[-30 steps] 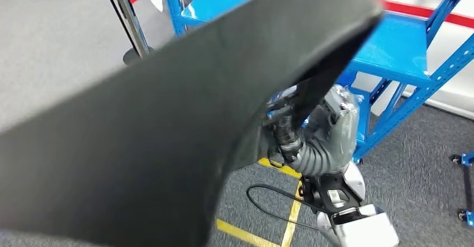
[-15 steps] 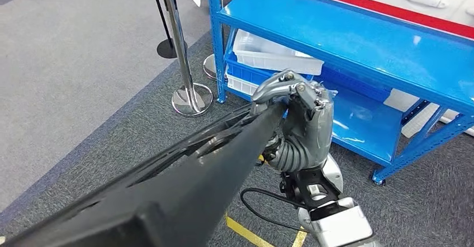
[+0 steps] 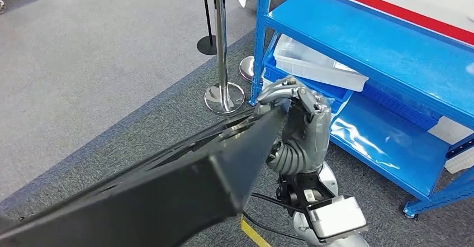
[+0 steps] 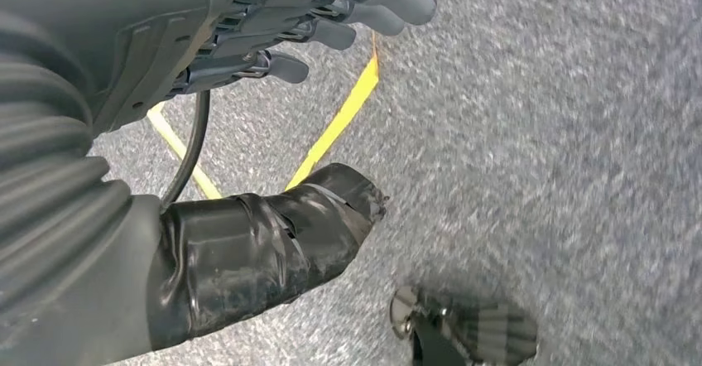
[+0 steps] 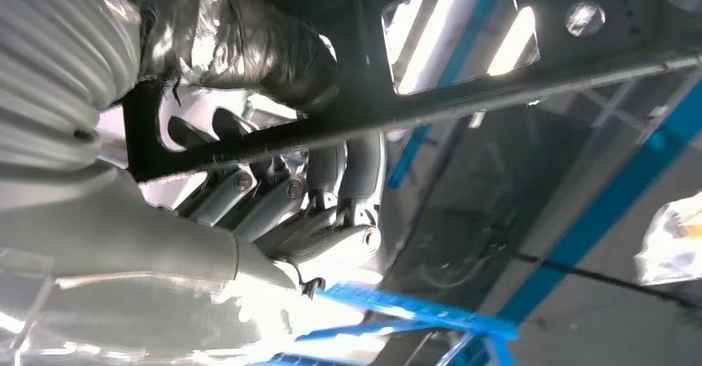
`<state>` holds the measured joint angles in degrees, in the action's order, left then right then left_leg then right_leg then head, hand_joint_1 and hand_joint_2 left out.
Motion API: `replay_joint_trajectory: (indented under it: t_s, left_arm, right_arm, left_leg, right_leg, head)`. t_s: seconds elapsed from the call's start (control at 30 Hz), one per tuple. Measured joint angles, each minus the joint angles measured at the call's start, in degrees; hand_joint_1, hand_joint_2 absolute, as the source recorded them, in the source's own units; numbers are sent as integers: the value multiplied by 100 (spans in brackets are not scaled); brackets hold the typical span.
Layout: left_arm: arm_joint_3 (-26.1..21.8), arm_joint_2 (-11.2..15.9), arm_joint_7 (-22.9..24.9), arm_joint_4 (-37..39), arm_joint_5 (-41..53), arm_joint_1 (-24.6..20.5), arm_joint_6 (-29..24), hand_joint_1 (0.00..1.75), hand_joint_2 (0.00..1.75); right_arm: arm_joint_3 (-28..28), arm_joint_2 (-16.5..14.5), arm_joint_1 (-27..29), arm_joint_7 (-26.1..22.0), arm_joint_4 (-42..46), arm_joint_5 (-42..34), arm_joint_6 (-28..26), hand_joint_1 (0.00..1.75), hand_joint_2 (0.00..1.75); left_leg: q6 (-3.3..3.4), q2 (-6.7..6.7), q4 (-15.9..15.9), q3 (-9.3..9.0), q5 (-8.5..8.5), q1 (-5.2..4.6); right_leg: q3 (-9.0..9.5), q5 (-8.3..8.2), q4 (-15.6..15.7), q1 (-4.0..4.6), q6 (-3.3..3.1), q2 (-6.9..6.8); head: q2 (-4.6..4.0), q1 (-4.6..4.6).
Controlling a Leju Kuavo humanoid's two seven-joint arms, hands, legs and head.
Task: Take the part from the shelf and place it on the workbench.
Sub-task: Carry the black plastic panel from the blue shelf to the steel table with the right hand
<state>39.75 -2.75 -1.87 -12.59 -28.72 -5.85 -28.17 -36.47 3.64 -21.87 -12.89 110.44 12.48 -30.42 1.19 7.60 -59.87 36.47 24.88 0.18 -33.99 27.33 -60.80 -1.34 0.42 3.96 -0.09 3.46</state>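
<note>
Part (image 3: 167,185), long black panel, is off the shelf (image 3: 385,40); right hand (image 3: 299,118) clamps its far edge, probably to steady carrying. Left hand (image 4: 306,26) hangs spread, holding nothing.

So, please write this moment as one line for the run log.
phase: carrying | right robot hand: grips black part | left robot hand: holds nothing, over floor | blue shelf: beside | workbench: unseen

Blue metal shelf (image 3: 358,34) at right, top level bare. Lower level (image 3: 380,141) carries clear plastic bin (image 3: 318,68) at its left end. Grey carpet floor (image 3: 84,79) carries chrome stanchion (image 3: 222,51), yellow tape line (image 4: 335,126).
</note>
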Motion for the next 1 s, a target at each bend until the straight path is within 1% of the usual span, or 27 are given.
replay_joint_trajectory:
  t_s: [0.03, 0.07, 0.1, 0.17, 0.2, 0.23, 0.27, 0.3, 0.33, 0.4, 0.43, 0.47, 0.53, 0.57, 0.6, 0.63, 0.67, 0.7, 0.73, 0.77, 0.8, 0.83, 0.87, 0.9, 0.93, 0.97, 1.0]
  left_arm:
    - [21, 14, 40, 2, 83, 16, 79, 0, 175]
    - [45, 25, 74, 3, 152, 37, 141, 0, 175]
    - [67, 34, 96, 5, 203, 53, 185, 0, 175]
    - [101, 40, 112, 7, 302, 51, 250, 0, 175]
    - [132, 40, 113, 7, 371, 36, 288, 0, 175]
    - [177, 43, 115, 7, 462, 20, 332, 0, 175]
    - [236, 50, 120, 7, 569, 10, 384, 0, 175]
    - [305, 62, 125, 7, 695, 8, 441, 0, 175]
    - [374, 79, 128, 7, 824, 10, 495, 0, 175]
    - [515, 115, 100, 7, 1044, 1, 585, 0, 175]
    - [584, 131, 60, 6, 1117, -15, 629, 0, 175]
    - [650, 149, 12, 5, 1183, -30, 682, 0, 175]
    - [793, 192, -75, 5, 1348, -45, 806, 0, 175]
    - [874, 207, -91, 5, 1461, -41, 859, 0, 175]
    - [963, 216, -87, 5, 1581, -39, 897, 0, 175]
    - [1055, 217, -60, 4, 1689, -47, 920, 0, 175]
    - [1142, 215, -22, 4, 1775, -58, 930, 0, 175]
    - [1231, 208, 29, 4, 1845, -77, 928, 0, 175]
    - [1314, 194, 80, 4, 1899, -94, 920, 0, 175]
    - [1394, 179, 123, 4, 1946, -101, 914, 0, 175]
    - [1476, 162, 164, 4, 1993, -102, 913, 0, 175]
    - [1545, 150, 195, 4, 2036, -98, 921, 0, 175]
    - [1610, 142, 220, 4, 2079, -95, 934, 0, 175]
    - [1670, 134, 240, 4, 2131, -96, 948, 0, 175]
    - [1733, 129, 253, 4, 2188, -105, 959, 0, 175]
    - [1794, 126, 259, 4, 2246, -114, 970, 0, 175]
    - [1861, 125, 251, 4, 2312, -120, 986, 0, 175]
  right_arm:
    - [35, 47, 101, 96, 96, 112, -57, 175, 175]
    - [71, 87, 185, 171, 187, 201, -103, 175, 175]
    - [105, 122, 256, 228, 275, 271, -137, 175, 175]
    - [167, 177, 395, 318, 447, 390, -196, 175, 175]
    - [199, 211, 479, 375, 530, 477, -227, 175, 175]
    - [231, 251, 567, 446, 609, 584, -257, 175, 175]
    - [264, 296, 663, 527, 683, 700, -281, 175, 175]
    - [301, 346, 761, 614, 765, 829, -293, 175, 175]
    - [334, 391, 847, 694, 849, 943, -294, 175, 175]
    - [399, 474, 986, 840, 1029, 1159, -277, 175, 175]
    - [423, 509, 1038, 899, 1109, 1247, -262, 175, 175]
    - [444, 543, 1086, 947, 1178, 1324, -250, 175, 175]
    - [472, 601, 1169, 1021, 1289, 1442, -247, 175, 175]
    - [484, 626, 1200, 1054, 1336, 1493, -254, 175, 175]
    - [497, 649, 1230, 1084, 1382, 1546, -269, 175, 175]
    - [515, 669, 1263, 1117, 1431, 1602, -290, 175, 175]
    - [534, 690, 1299, 1149, 1473, 1657, -313, 175, 175]
    - [553, 713, 1353, 1189, 1511, 1723, -343, 175, 175]
    - [573, 738, 1416, 1239, 1547, 1794, -372, 175, 175]
    - [591, 764, 1478, 1291, 1579, 1863, -398, 175, 175]
    - [609, 789, 1537, 1347, 1614, 1938, -425, 175, 175]
    - [625, 808, 1579, 1396, 1656, 2007, -446, 175, 175]
    - [638, 822, 1608, 1446, 1701, 2084, -466, 175, 175]
    - [648, 836, 1634, 1500, 1747, 2178, -481, 175, 175]
    - [655, 847, 1664, 1563, 1801, 2288, -492, 175, 175]
    - [659, 857, 1698, 1630, 1853, 2403, -500, 175, 175]
    - [662, 868, 1727, 1700, 1901, 2515, -505, 175, 175]
  left_leg:
    - [-32, 42, 14, 17, -9, 18]
    - [-61, -12, -7, 37, 10, 16]
    - [-91, -140, -105, 85, 78, 13]
    - [-141, -498, -602, 309, 364, 11]
    - [-167, -605, -957, 475, 528, 25]
    - [-186, -654, -1259, 619, 638, 41]
    - [-202, -682, -1416, 693, 660, 54]
    - [-210, -708, -1364, 659, 580, 64]
    - [-210, -755, -1104, 515, 422, 68]
    - [-184, -997, -355, 106, 130, 33]
    - [-146, -1095, -100, -28, 67, 4]
    - [-106, -1153, 30, -89, 60, -26]
    - [-17, -1064, 64, -93, 72, -53]
    - [19, -1005, 91, -112, 61, -45]
    - [56, -947, 126, -139, 48, -34]
    - [108, -889, 161, -166, 30, -22]
    - [148, -834, 180, -182, 19, -14]
    - [179, -767, 185, -184, 17, -18]
    - [203, -686, 181, -184, 17, -25]
    - [204, -596, 173, -184, 18, -31]
    - [204, -496, 158, -185, 23, -36]
    - [200, -403, 136, -186, 30, -37]
    - [190, -317, 107, -184, 43, -35]
    - [171, -238, 68, -170, 62, -42]
    - [148, -159, 31, -147, 77, -43]
    - [118, -93, 4, -117, 82, -37]
    - [83, -25, -5, -87, 77, -32]
  right_leg:
    - [16, -13, 14, 6, -25, -62]
    - [39, -28, 41, 5, -55, -123]
    - [61, -47, 73, -4, -88, -186]
    - [82, -66, 113, -7, -124, -321]
    - [85, -64, 117, -1, -131, -401]
    - [86, -56, 117, 3, -132, -484]
    - [90, -46, 116, 5, -129, -569]
    - [98, -35, 116, 4, -121, -649]
    - [111, -21, 116, 2, -107, -720]
    - [147, 10, 116, 16, -64, -841]
    - [160, 22, 120, 28, -38, -889]
    - [173, 32, 124, 44, -9, -937]
    - [212, 48, 146, 57, 52, -1039]
    - [231, 74, 134, 46, 85, -1035]
    - [219, 133, 65, 34, 110, -945]
    - [148, 245, -110, 26, 125, -810]
    - [30, 385, -365, 14, 126, -649]
    - [-158, 559, -737, 21, 124, -521]
    - [-357, 691, -1107, 27, 123, -460]
    - [-499, 731, -1348, 32, 124, -430]
    - [-569, 671, -1423, 37, 124, -408]
    - [-513, 495, -1242, 34, 119, -385]
    - [-370, 269, -892, 26, 110, -318]
    - [-216, 104, -525, 13, 99, -189]
    - [-89, 5, -237, -6, 93, -76]
    - [-15, -27, -65, -13, 83, 8]
    - [10, -6, -6, -10, 67, 30]
  head:
    - [0, -4]
    - [0, -4]
    - [0, 16]
    - [0, 49]
    - [0, 63]
    - [0, 63]
    - [0, 66]
    - [0, 66]
    - [0, 67]
    - [0, 68]
    - [0, 63]
    - [0, 61]
    - [0, 55]
    - [0, 54]
    - [0, 42]
    - [0, 27]
    - [0, 8]
    - [0, -9]
    - [0, -19]
    - [0, -22]
    - [0, -26]
    - [0, -26]
    - [0, -27]
    - [0, -27]
    - [0, -21]
    - [0, -21]
    - [0, -20]
